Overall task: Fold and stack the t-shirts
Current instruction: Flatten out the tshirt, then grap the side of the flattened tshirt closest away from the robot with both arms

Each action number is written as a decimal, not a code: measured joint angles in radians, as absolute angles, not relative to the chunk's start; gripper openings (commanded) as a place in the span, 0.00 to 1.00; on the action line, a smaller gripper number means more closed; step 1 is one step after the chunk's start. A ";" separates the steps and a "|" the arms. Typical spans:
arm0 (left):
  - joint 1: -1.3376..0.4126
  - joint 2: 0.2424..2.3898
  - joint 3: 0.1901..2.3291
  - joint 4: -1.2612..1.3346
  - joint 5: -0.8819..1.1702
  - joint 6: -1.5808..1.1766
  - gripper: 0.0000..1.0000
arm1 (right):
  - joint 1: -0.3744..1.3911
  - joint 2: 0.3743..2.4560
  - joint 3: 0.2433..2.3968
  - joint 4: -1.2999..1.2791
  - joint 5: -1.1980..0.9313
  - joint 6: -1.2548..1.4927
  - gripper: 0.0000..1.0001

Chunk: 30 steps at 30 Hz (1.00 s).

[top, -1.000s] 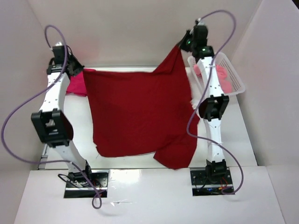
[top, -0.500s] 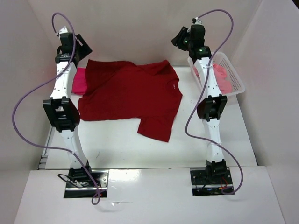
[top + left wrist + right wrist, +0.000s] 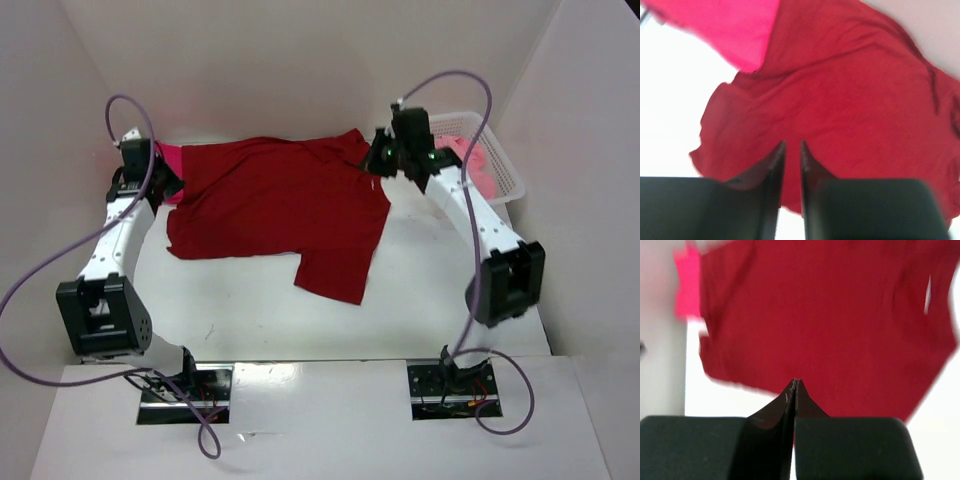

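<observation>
The dark red t-shirt (image 3: 275, 205) lies spread out on the white table, one sleeve (image 3: 335, 270) pointing toward the near edge. My left gripper (image 3: 166, 184) hovers at its left edge; in the left wrist view the gripper (image 3: 792, 145) is open by a narrow gap with nothing between the fingers, and the dark red t-shirt (image 3: 850, 100) is below. My right gripper (image 3: 380, 160) is over the shirt's far right corner, its jaws (image 3: 796, 382) shut and empty. A crimson-pink t-shirt (image 3: 170, 158) lies at the far left, partly under the red one. A light pink t-shirt (image 3: 482, 172) sits in the basket.
A white mesh basket (image 3: 508, 168) stands at the far right of the table, beside the right arm. Pale walls close in the back and both sides. Bare white table (image 3: 250, 310) lies between the shirt and the arm bases.
A second ago both grippers held the dark red shirt up by its top corners. They let go, and it now lies on the table. Both arms have dropped lower; the right jaws have shut.
</observation>
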State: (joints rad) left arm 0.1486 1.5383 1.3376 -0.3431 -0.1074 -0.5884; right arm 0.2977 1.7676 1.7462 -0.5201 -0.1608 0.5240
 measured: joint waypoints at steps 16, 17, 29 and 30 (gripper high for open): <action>0.202 1.430 0.934 -0.377 -0.008 -0.689 0.42 | 0.342 1.204 0.673 -0.493 -0.299 0.719 0.43; 0.213 1.424 0.920 -0.377 0.000 -0.694 0.45 | 0.360 1.209 0.671 -0.488 -0.305 0.731 0.43; 0.240 1.402 0.867 -0.382 0.033 -0.737 0.51 | 0.411 1.261 0.520 -0.318 -0.343 0.868 0.43; 0.240 1.402 0.867 -0.382 0.034 -0.737 0.52 | 0.417 1.266 0.506 -0.302 -0.347 0.879 0.43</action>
State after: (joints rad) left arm 0.2398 1.4017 0.8673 -0.3820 0.0338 -0.7368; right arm 0.4171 1.2659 0.5056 -0.3023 -0.3473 0.8791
